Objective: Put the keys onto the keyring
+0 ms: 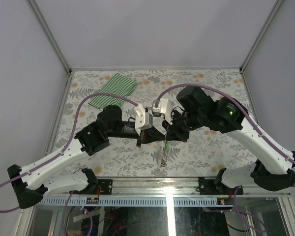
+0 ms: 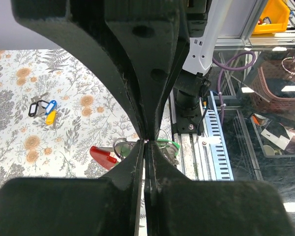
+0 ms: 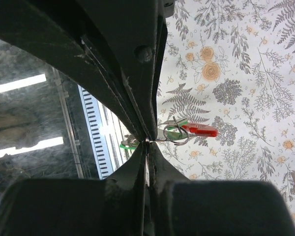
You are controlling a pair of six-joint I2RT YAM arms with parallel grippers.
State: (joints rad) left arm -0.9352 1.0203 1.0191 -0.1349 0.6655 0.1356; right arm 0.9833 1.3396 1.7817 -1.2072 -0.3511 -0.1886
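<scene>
A flower-patterned table (image 1: 211, 83) is seen from above, with the left arm (image 1: 64, 157) and the right arm (image 1: 265, 142) bent inward so that their tips meet over its near middle. A green-and-white striped cloth (image 1: 114, 91) is laid at the far left, well apart from them.

The left gripper (image 2: 146, 142) is pressed fully closed, its fingertips touching. Whether anything is caught between them cannot be told. The right gripper (image 3: 147, 141) is likewise closed tight, and a thin wire of the keyring (image 3: 176, 133) is seen running into its pinch.

The keys (image 1: 164, 151) are gathered in one small bunch just beside both sets of fingertips. In the overhead view the bunch's long axis is drawn from the grippers toward the near edge of the table, green at the top and a silvery strand trailing below.

What that view blurs is shown by the wrist cameras. From the right wrist, the red tag (image 3: 199, 130) is seen pointing away from the fingertips across the ring. From the left wrist, a green tag (image 2: 168, 146) is shown on the far side of the fingers from the red one. Only that camera takes in the whole of a loose cluster of blue, yellow and black tags (image 2: 45, 109) lying well apart on the table.
</scene>
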